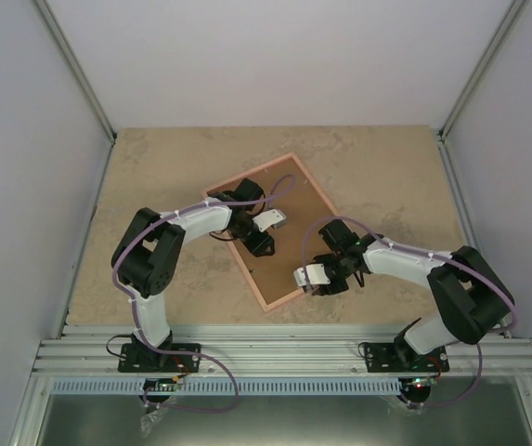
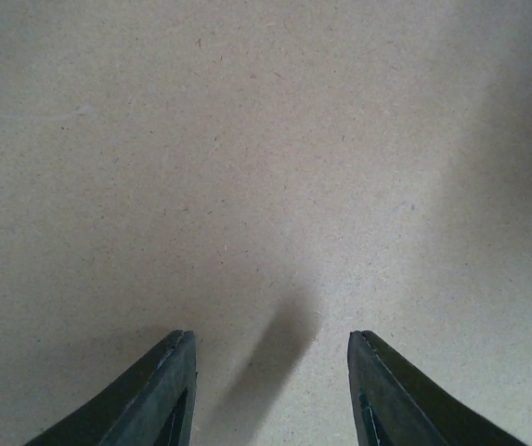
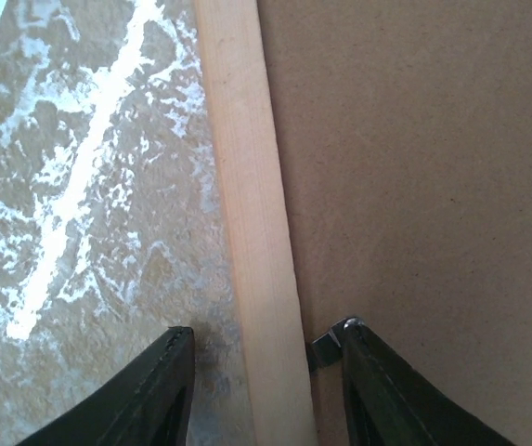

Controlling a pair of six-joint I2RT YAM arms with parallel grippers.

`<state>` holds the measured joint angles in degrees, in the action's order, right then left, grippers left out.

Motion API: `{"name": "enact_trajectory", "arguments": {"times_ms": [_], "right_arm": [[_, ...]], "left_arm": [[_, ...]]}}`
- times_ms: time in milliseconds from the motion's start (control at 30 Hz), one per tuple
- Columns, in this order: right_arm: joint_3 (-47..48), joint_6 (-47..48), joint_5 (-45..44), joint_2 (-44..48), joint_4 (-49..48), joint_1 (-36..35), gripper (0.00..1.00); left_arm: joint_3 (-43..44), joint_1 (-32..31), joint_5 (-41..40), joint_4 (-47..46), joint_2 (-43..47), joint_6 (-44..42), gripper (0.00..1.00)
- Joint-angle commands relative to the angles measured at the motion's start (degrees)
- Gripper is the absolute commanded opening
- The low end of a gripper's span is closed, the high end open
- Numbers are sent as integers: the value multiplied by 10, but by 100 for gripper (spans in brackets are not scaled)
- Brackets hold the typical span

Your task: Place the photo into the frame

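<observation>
We find the frame point(image 1: 316, 186) lying flat near the middle of the table point(image 1: 154, 167), turned at an angle to the table's edges. A brown cardboard sheet point(image 1: 289, 200) fills its opening.

**Left gripper**
- We locate the left gripper point(image 1: 261, 246) over the inner area of the frame, above the cardboard sheet.
- In the left wrist view we see its jaws partly apart, with only the plain sheet point(image 2: 266, 139) showing in the gap.
- The left gripper point(image 2: 270, 339) has nothing in its hold.
- We cannot tell whether its fingertips touch the sheet.

**Right gripper**
- We locate the right gripper point(image 1: 329, 282) at the near right part of the frame, by its rim.
- In the right wrist view we see the right gripper point(image 3: 267, 336) straddling one pink rail of the frame point(image 3: 247, 186).
- One finger point(image 3: 168, 390) stands on the table side point(image 3: 80, 186) of the rail. The other stands on the cardboard side point(image 3: 414, 167).
- The jaws stand partly apart, wider than the rail. We see a gap on each side of it, so the fingers do not clamp it.
- A small metal tab point(image 3: 319, 348) sits at the rail's inner edge, just beside the finger on the cardboard side.
</observation>
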<state>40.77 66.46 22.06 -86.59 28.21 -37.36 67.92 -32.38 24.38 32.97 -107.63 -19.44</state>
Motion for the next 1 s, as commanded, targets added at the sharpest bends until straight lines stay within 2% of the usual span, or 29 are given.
{"name": "enact_trajectory", "arguments": {"times_ms": [0, 567, 967], "right_arm": [[-30, -21, -71, -8, 60, 9, 46], [-27, -33, -44, 56, 62, 26, 51], [-14, -54, -42, 5, 47, 19, 49]], "left_arm": [[8, -1, -1, 9, -12, -3, 48], [13, -2, 1, 10, -21, -6, 48], [16, -2, 3, 10, -23, -5, 47]]}}
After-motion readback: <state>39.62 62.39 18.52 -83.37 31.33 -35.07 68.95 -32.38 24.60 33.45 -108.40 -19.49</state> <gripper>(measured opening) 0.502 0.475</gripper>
